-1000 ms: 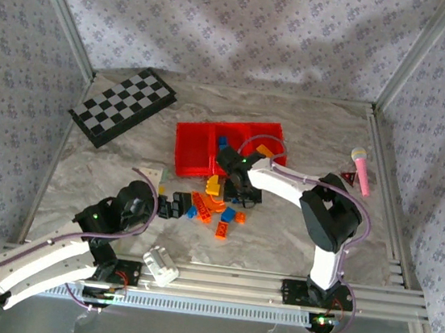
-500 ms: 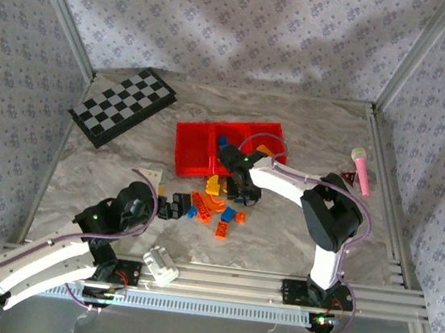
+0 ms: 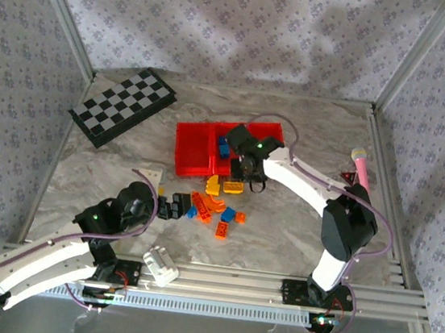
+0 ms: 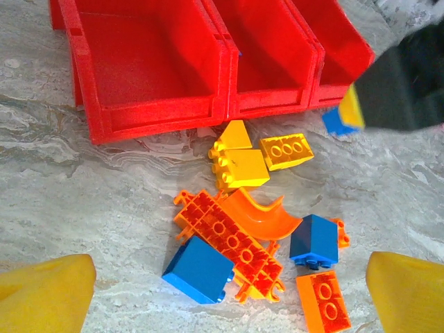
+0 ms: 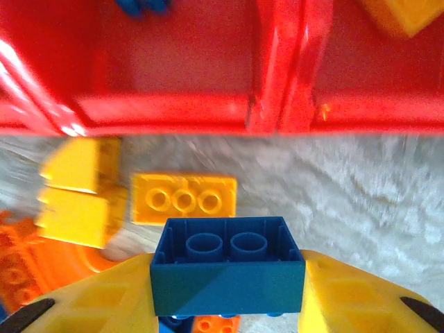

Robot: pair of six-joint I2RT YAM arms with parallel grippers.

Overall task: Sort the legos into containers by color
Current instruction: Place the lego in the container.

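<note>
Top external view, reading from the left: a checkered board [image 3: 122, 105] lies in the upper left of the table, well apart from everything else. Left of centre and lower down, my left gripper [image 3: 171, 206] has its jaws spread wide with nothing between them, at the left edge of the loose legos [image 3: 219, 208]. A white block [image 3: 160, 264] rests by the bottom rail below it.

On the left wrist camera the yellow fingers [image 4: 45, 295] sit in the lower corners. The pile lies between them: a loose blue brick [image 4: 200, 269], an orange lattice plate [image 4: 232, 243] and yellow wedges [image 4: 239, 166] just in front of the tray.

The red tray [image 3: 192, 151] is at centre frame with three compartments side by side. A binned blue brick [image 3: 222, 144] lies in the middle one.

My right gripper [image 3: 244, 172] hangs at the tray's near wall, around the divider between the middle and right compartments. It is clamped on a held blue brick [image 5: 227, 267]. The right wrist camera shows that brick pinched between the fingers, above a yellow three-stud brick [image 5: 184, 200] on the table.

At the far right lies a pink object [image 3: 360, 169].
</note>
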